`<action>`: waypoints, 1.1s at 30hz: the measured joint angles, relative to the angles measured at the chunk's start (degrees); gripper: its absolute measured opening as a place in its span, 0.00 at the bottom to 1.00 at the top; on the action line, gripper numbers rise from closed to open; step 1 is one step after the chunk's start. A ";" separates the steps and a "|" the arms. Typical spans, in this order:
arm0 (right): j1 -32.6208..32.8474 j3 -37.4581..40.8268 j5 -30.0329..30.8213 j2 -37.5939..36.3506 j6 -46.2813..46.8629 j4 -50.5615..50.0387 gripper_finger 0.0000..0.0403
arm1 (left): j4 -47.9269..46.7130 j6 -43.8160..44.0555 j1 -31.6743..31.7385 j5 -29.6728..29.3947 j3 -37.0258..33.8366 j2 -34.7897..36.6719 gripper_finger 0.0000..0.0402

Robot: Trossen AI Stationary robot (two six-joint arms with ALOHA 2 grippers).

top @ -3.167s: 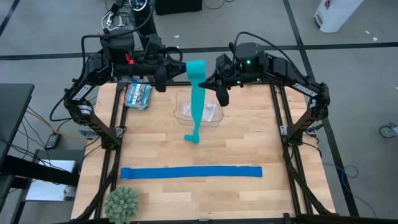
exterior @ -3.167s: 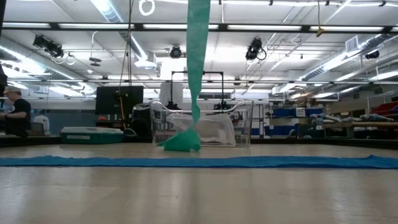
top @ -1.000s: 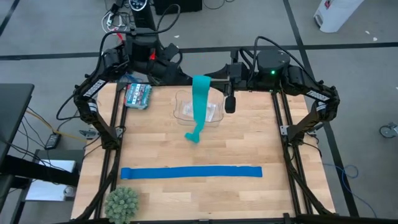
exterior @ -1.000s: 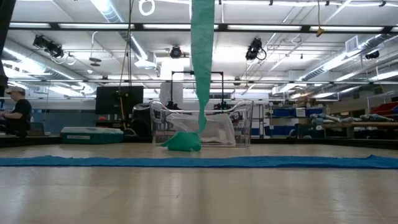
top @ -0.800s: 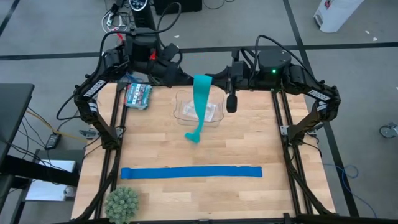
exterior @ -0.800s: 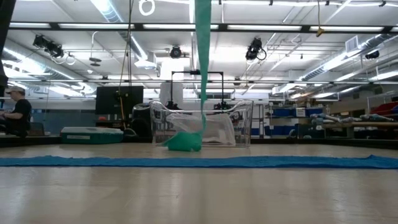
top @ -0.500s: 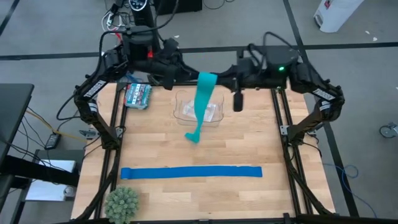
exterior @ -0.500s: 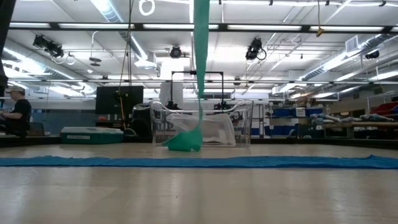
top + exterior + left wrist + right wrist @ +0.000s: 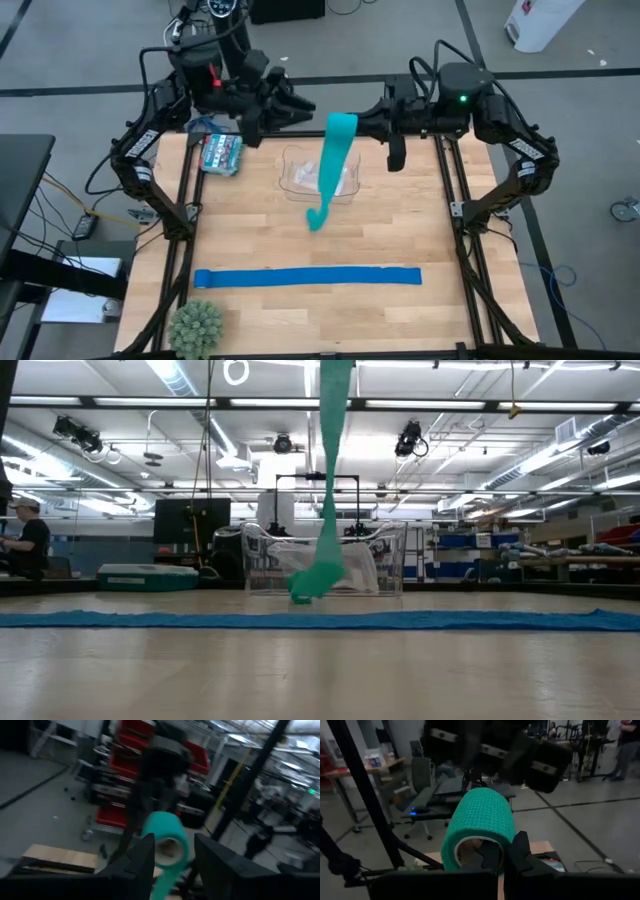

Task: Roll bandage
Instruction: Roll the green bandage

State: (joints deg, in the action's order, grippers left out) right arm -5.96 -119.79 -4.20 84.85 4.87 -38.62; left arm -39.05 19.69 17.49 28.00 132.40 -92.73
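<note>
Two grippers meet high at the top centre of the high view, where the bandage [image 9: 341, 128] is partly wound into a roll. The right gripper [image 9: 500, 856] is now clamped shut on the roll's edge, while the left gripper [image 9: 173, 856] has partly opened. The tail hangs down, its end still on the table [image 9: 400, 230], so winding can go on.

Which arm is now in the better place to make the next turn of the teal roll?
Probably left: its gripper is partly open beside the bandage, free to regrasp, while the right gripper is shut on the roll.
</note>
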 joint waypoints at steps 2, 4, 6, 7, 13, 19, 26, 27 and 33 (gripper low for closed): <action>-0.63 0.02 -0.63 0.29 0.96 1.56 0.00 | -1.11 0.01 -0.74 0.99 -0.03 -0.09 0.35; -1.23 0.02 -0.79 0.31 1.99 3.71 0.00 | -1.87 0.01 -1.39 1.17 -0.04 -0.13 0.35; -1.70 0.00 -0.59 0.31 2.13 5.66 0.00 | -1.66 0.36 -1.78 1.09 -0.04 -0.13 0.35; -1.93 0.00 -0.48 0.31 2.12 6.31 0.00 | -1.52 0.82 -1.87 1.07 -0.04 -0.11 0.35; -3.10 0.00 -1.84 0.31 2.36 11.86 0.00 | -2.69 1.42 -1.90 -0.44 -0.04 -0.11 0.35; -3.25 0.00 -2.52 0.31 3.03 14.16 0.00 | -2.90 0.11 -1.90 -2.43 -0.31 -0.15 0.35; -3.25 0.00 -2.48 0.31 3.96 15.86 0.00 | -2.88 -0.15 -1.90 -3.31 -0.31 -0.61 0.35; -3.25 0.00 -2.37 0.33 3.96 16.06 0.00 | -2.82 -0.08 -1.92 -3.27 -0.31 -0.78 0.35; -3.52 0.00 -0.87 0.34 4.23 16.25 0.00 | -2.47 0.26 -2.15 -2.83 -0.31 -1.27 0.35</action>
State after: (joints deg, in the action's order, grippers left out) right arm -9.49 -119.79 -5.07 85.19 9.11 -22.37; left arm -41.52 19.96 15.34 25.17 132.09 -94.00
